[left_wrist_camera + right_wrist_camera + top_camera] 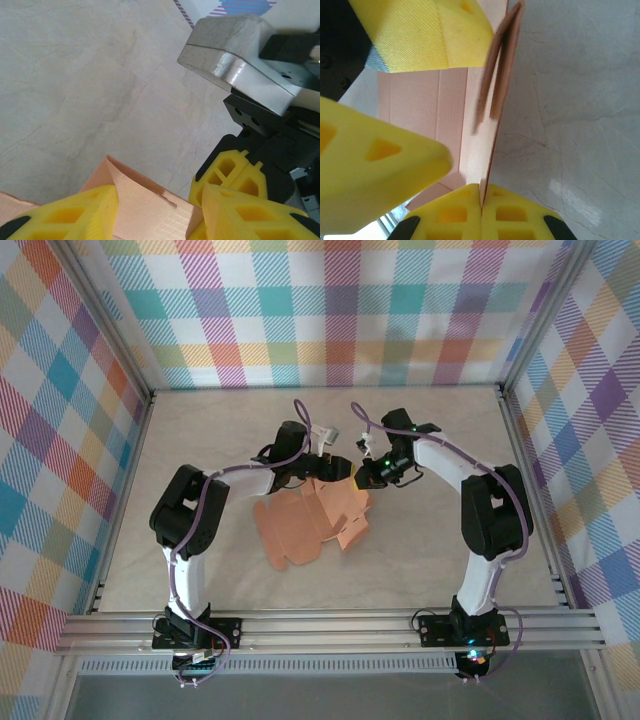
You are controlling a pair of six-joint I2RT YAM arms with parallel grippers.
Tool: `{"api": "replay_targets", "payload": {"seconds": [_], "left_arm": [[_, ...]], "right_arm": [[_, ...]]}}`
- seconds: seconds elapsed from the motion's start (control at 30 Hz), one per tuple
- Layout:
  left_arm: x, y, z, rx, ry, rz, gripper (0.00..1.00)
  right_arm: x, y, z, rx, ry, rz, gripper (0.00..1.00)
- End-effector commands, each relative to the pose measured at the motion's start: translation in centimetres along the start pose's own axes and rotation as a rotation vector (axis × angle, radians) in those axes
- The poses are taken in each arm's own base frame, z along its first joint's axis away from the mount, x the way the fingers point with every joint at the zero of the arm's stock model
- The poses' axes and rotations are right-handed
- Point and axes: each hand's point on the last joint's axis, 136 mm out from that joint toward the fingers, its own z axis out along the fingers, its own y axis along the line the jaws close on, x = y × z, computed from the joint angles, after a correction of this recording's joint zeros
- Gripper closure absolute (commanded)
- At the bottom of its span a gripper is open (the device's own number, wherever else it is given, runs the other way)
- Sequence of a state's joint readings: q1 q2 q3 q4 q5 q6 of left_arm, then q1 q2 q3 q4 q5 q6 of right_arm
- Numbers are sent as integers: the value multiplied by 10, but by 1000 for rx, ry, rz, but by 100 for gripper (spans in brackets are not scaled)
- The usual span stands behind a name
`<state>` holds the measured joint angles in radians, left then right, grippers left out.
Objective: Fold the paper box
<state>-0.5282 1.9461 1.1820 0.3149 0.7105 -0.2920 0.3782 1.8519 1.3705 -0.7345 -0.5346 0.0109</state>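
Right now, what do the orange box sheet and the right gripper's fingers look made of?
Paper box: thin matte card, likely, given its sharp creases and slim edge. Right gripper fingers: yellow matte plastic, seemingly, with hollow cells; whether moulded or printed is unclear.

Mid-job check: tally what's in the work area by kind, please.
Salmon-orange, die-cut thin-card paper box: 1
Two-finger grippers with yellow fingers: 2 (left gripper, right gripper)
Total: 3
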Motion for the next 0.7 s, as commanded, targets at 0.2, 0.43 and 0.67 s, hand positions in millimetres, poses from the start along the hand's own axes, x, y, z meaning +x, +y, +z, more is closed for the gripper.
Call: {"api": "replay_targets", "payload": {"seconds": [0.2, 0.43, 0.67], "left_arm": [[-12, -9, -35, -58, -63, 60, 48], [-2, -10, -22, -6, -40, 18, 48], [6, -21, 4, 36, -11, 15, 48]], "right_arm": [[-2, 16, -14, -59, -53, -58, 100], [-7, 20, -15, -84, -66, -58, 100], [-9, 29, -14, -138, -77, -52, 100]]}}
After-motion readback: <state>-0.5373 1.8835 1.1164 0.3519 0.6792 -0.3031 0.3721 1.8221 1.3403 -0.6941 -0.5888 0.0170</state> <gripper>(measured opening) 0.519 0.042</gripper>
